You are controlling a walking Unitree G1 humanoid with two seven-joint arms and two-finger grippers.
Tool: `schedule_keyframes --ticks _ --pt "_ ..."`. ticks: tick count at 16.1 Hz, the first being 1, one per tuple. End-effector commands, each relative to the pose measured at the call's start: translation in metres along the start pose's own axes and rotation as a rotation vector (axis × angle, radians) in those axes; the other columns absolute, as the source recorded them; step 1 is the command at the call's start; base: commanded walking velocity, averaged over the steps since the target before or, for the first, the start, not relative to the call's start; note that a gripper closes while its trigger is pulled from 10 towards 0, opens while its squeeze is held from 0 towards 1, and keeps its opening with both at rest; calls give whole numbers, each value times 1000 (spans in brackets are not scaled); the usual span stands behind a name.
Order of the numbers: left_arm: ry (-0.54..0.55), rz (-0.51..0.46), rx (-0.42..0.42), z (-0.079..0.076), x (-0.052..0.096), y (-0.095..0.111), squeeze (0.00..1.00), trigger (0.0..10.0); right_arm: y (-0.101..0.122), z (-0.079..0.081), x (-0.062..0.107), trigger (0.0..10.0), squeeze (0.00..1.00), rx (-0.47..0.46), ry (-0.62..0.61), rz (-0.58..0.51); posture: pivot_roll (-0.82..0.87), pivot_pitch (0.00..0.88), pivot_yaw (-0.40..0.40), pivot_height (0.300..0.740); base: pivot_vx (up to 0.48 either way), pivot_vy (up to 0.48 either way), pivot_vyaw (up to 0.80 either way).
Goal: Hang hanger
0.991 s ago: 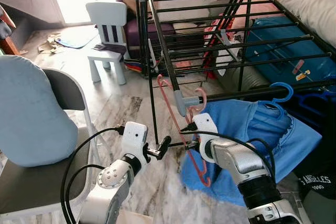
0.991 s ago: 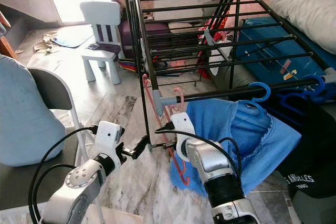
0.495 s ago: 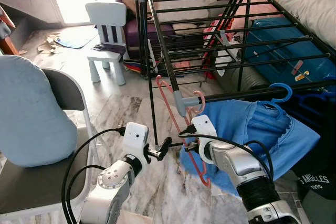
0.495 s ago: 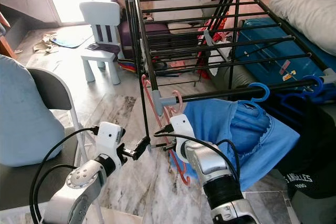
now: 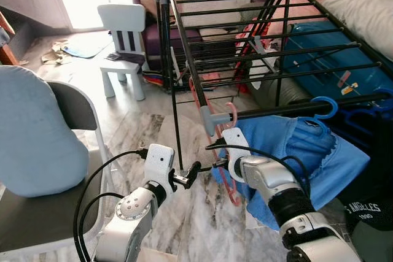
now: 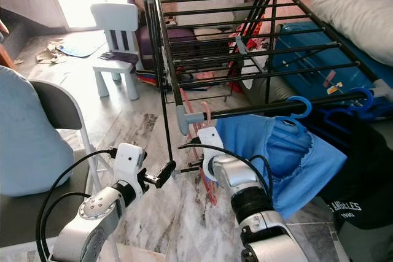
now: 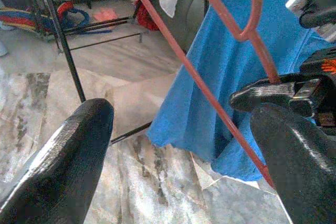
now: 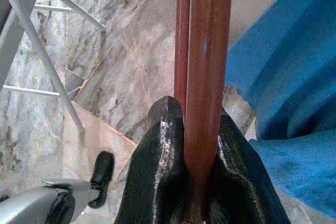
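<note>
Marbled grey and white floor tiles (image 5: 147,136) are spread under a black metal drying rack (image 5: 258,35), with daylight seen at a doorway behind. Nearest, a grey chair with a pale blue cushion (image 5: 37,133) is placed at the robot's left. The left gripper (image 5: 191,172) is held low by the rack's front leg, its two black fingers (image 7: 73,145) spread apart and holding nothing. The right gripper (image 8: 190,182) is pressed together on a thin pink plastic hanger (image 5: 232,191); in the right wrist view the hanger's reddish bars are pinched between the two black pads. The hanger's hook (image 5: 231,113) is seen up at the rack's front rail beside a grey corner joint (image 5: 210,119); whether it rests on the rail cannot be told. Just beside it a blue garment (image 5: 295,151) is hung from a blue hanger (image 5: 325,107) on the same rail. Further back, a small white child's chair (image 5: 123,47) is seen on the floor, and a blue suitcase (image 5: 331,47) and white bedding (image 5: 362,4) lie beyond the rack.
</note>
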State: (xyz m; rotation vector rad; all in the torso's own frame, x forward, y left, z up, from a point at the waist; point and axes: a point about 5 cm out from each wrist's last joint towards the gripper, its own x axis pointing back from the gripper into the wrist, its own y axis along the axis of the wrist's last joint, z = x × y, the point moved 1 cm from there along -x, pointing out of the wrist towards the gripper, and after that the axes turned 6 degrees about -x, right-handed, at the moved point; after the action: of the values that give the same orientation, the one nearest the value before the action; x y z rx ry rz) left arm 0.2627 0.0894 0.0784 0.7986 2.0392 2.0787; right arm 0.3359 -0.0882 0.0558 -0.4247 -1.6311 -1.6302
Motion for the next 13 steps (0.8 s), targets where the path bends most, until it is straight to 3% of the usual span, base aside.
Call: schedule_keyframes --ticks 1,2,3,7,13 --pt "1 10 -9 0 0 0 0 10000 -4 0 -2 10000 0 -11 -1 23 -88 10 -15 740 0 0 0" --pt "2 12 -8 0 0 0 0 10000 -7 -1 -3 10000 212 -15 1 31 -89 11 -15 740 0 0 0" --pt "3 16 -7 0 1 -1 0 10000 -11 -3 -3 10000 1000 -26 -2 40 -91 11 -14 740 0 0 0" --pt "17 1 -28 1 0 2 0 10000 -6 -15 1 10000 1000 -9 -28 -19 -95 12 -6 740 0 0 0" --pt "89 -76 -30 8 11 10 0 10000 6 -26 27 10000 1000 114 -84 -273 -94 21 0 740 0 0 0"
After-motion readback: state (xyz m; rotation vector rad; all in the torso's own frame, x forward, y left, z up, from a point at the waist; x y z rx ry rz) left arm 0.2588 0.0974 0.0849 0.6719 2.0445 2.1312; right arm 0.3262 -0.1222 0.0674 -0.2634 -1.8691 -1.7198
